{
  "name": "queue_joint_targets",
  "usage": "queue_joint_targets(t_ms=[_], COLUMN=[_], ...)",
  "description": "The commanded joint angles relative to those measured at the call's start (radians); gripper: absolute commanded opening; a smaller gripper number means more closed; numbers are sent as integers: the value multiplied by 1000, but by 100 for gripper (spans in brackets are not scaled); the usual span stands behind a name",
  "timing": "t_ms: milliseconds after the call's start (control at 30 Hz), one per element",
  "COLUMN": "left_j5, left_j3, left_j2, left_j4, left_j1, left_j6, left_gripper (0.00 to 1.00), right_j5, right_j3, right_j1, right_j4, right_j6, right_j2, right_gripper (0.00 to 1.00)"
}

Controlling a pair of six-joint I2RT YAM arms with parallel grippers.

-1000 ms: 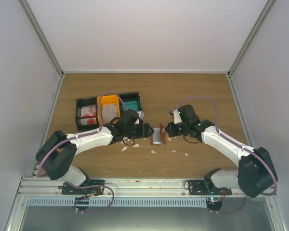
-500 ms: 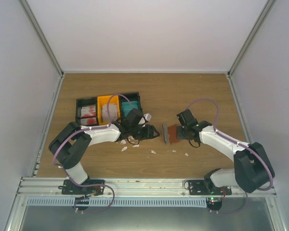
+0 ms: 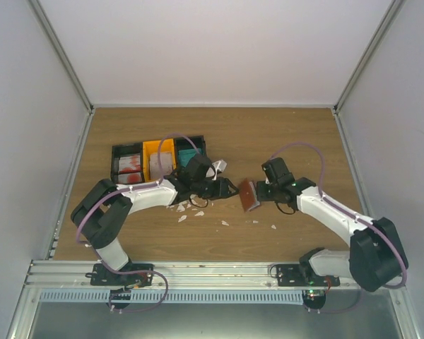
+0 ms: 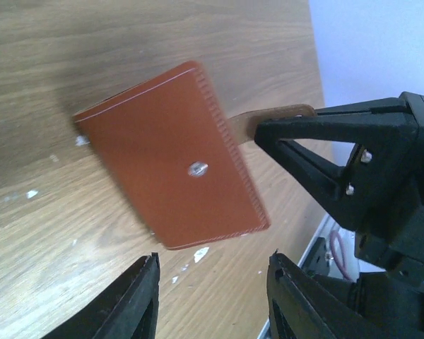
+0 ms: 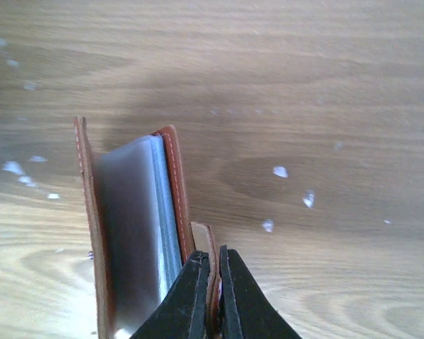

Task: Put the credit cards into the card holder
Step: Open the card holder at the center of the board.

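Note:
The reddish-brown card holder [image 3: 248, 195] hangs above the table between the two grippers. My right gripper [image 3: 258, 191] is shut on its strap tab [image 5: 210, 247]. In the right wrist view the holder [image 5: 127, 212] stands slightly open, with its pale clear pockets showing. In the left wrist view its brown outer face [image 4: 173, 155] with a metal snap faces me, and the right gripper's fingers [image 4: 318, 138] pinch the tab. My left gripper [image 4: 212, 261] is open and empty just short of the holder, and it also shows in the top view [image 3: 228, 189]. Red [image 3: 129, 168], pale [image 3: 159, 162] and teal [image 3: 189, 157] credit cards lie in the bins.
The joined black and orange bins [image 3: 143, 146] stand at the back left, partly covered by my left arm. Small white scraps [image 3: 186, 215] lie on the wooden table below the grippers. White walls enclose the table on three sides.
The right gripper has carried the card holder to the right and turned it, so its brown outside now shows instead of the pale inside. The left gripper has followed to the right.

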Motion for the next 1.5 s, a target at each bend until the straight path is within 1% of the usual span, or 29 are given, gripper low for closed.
queue_joint_targets(t_ms=[0, 100, 200, 300, 400, 500, 567, 733, 833, 933, 1000, 1100, 1200, 1300, 1333, 1367, 1467], left_j5=[42, 18, 11, 1, -18, 11, 27, 35, 11, 41, 70, 96, 98, 99, 91, 82, 48], left_j3=[41, 50, 46, 27, 31, 35, 47, 129, 167, 201, 229, 286, 357, 414, 430, 448, 486], left_j2=[-31, -40, -46, -49, -33, 7, 31, 102, 147, 199, 244, 309, 372, 429, 442, 456, 492], left_j4=[89, 87, 94, 103, 68, 79, 90, 25, -3, 4, 18, 35, 13, -3, -14, -32, -97], left_j1=[-4, -4, -4, -4, -2, -3, -4, -5, -5, -6, -13, -30, -43, -53, -58, -63, -71], left_j6=[12, 16, 14, 3, -2, -16, -26, -22, -23, -32, -39, -47, -55, -79, -81, -77, -73], left_gripper=[45, 45, 44, 44, 44, 44, 45, 46, 44, 39, 38, 37, 37, 37, 37, 37, 37], right_j5=[-135, -220, -248, -210, -177, -160, -117, -4, 46, 64, 57, 46, 55, 91, 99, 101, 84], right_j3=[49, 57, 64, 62, 46, 30, 24, 19, 12, 7, 2, -2, -11, -17, -16, -14, 2], right_j1=[-6, -5, -7, -8, -11, -14, -16, -31, -34, -37, -39, -42, -48, -55, -57, -60, -60], right_j4=[52, 79, 84, 72, 69, 79, 72, 32, 20, 22, 32, 42, 43, 28, 25, 23, 18], right_j6=[-44, -64, -71, -70, -62, -62, -62, -38, -18, -8, -10, -14, -6, 18, 20, 21, 19], right_j2=[-83, -110, -102, -72, -43, -23, -6, 27, 30, 29, 25, 31, 36, 26, 15, -1, -81], right_gripper=[0, 0, 1, 1, 0, 1, 1, 1, 1, 1, 1, 0, 1, 0, 1, 4, 21])
